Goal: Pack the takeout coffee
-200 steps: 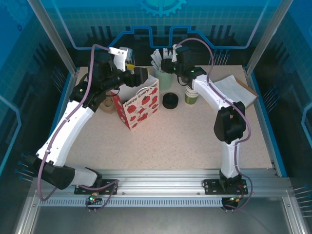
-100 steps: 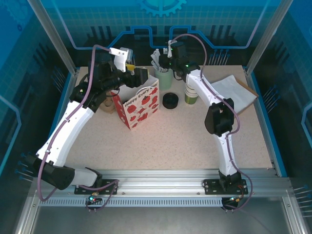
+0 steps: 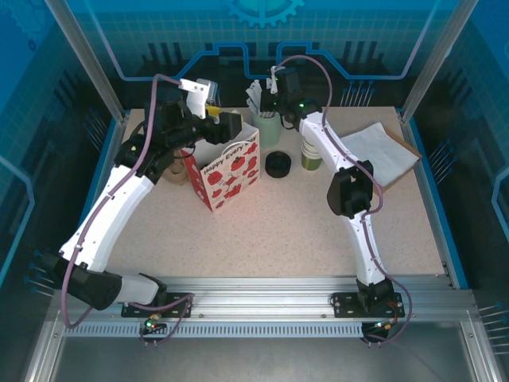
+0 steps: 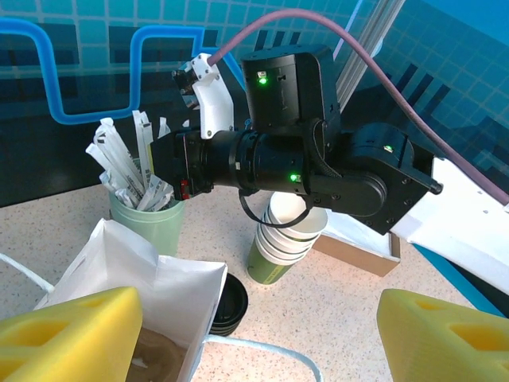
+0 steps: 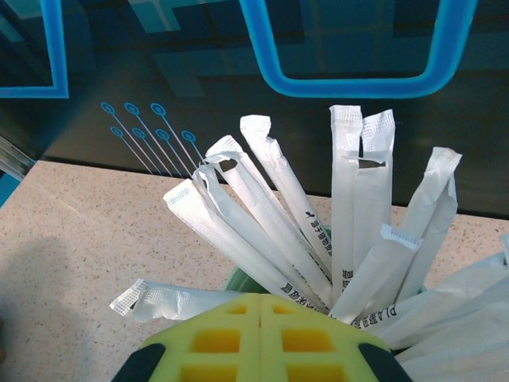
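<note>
The takeout coffee is hidden. My left gripper (image 3: 229,126) hangs open over the open mouth of the white gift bag (image 3: 231,169) with red flowers. Its yellow pads (image 4: 71,334) stand wide apart with nothing between them. Deep inside the bag (image 4: 135,270) a brownish round thing (image 4: 155,358) shows, and I cannot tell what it is. My right gripper (image 3: 267,102) is shut, its pads pressed together (image 5: 261,306), right at the top of the green cup (image 5: 238,280) of wrapped straws (image 5: 262,215). The straws' lower ends run behind the pads, so whether one is pinched cannot be told.
A stack of lidless green-and-white cups (image 3: 310,153) and a stack of black lids (image 3: 277,164) stand right of the bag. A brown tray with white paper (image 3: 382,151) lies at the back right. A tan object (image 3: 175,169) sits left of the bag, under my left arm.
My right gripper has closed and shifted left and back onto the straw cup, its elbow swinging left. The left arm and the bag have stayed where they were.
</note>
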Available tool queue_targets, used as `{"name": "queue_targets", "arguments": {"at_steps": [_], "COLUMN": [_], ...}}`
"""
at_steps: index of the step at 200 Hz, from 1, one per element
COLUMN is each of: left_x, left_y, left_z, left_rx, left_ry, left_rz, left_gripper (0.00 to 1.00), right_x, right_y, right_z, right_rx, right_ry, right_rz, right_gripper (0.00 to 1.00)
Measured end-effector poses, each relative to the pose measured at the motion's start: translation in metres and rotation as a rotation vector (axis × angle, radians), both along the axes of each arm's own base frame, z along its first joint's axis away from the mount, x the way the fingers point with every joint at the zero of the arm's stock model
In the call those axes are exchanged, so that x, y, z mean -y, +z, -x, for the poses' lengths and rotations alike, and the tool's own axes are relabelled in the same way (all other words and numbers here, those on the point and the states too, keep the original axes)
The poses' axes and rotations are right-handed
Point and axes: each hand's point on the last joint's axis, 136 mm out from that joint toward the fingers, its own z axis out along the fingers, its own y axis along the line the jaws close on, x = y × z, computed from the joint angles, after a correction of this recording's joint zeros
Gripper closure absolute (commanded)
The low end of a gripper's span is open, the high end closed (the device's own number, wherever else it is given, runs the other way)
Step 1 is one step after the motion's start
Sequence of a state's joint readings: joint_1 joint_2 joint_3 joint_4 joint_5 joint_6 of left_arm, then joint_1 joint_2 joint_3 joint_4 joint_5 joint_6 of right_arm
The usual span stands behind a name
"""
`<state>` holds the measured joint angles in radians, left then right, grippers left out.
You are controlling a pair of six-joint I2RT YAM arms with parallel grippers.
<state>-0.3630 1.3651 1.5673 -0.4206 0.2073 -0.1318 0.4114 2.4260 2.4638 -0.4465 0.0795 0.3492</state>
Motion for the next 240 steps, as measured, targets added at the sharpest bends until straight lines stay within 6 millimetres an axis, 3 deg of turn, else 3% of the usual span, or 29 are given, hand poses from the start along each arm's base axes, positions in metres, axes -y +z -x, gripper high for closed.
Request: {"name": "queue_targets", "arguments": {"at_steps": [36, 62, 83, 119, 137, 205, 240], "left_x": [0.000, 0.000, 0.000, 0.000, 0.000, -0.002, -0.006], "left_y": [0.001, 0.000, 0.000, -0.002, -0.002, -0.002, -0.004], "left_z": [0.000, 0.000, 0.000, 0.001, 0.001, -0.001, -0.001], "left_rx": [0.002, 0.002, 0.000, 0.001, 0.001, 0.001, -0.001], "left_ry": [-0.001, -0.001, -0.001, 0.000, 0.000, 0.013, 0.039], "left_rz": [0.000, 0.000, 0.000, 0.000, 0.000, -0.003, -0.007], "left_gripper": [0.21, 0.21, 0.21, 0.21, 0.21, 0.21, 0.21], "right_x": [0.002, 0.009, 0.016, 0.025, 0.028, 0.023, 0.018], "right_y": [0.003, 0.017, 0.046, 0.118, 0.144, 0.168, 0.217], "right_z": [0.001, 0.004, 0.012, 0.035, 0.045, 0.073, 0.117], "right_rx": [0.000, 0.011, 0.046, 0.155, 0.195, 0.207, 0.278], "right_ry": [-0.001, -0.004, -0.004, 0.006, 0.012, 0.100, 0.172], "right_rz": [0.002, 0.005, 0.000, -0.029, -0.044, -0.041, -0.044], "right_gripper": [1.00, 1.00, 1.00, 1.00, 1.00, 1.00, 1.00]}}
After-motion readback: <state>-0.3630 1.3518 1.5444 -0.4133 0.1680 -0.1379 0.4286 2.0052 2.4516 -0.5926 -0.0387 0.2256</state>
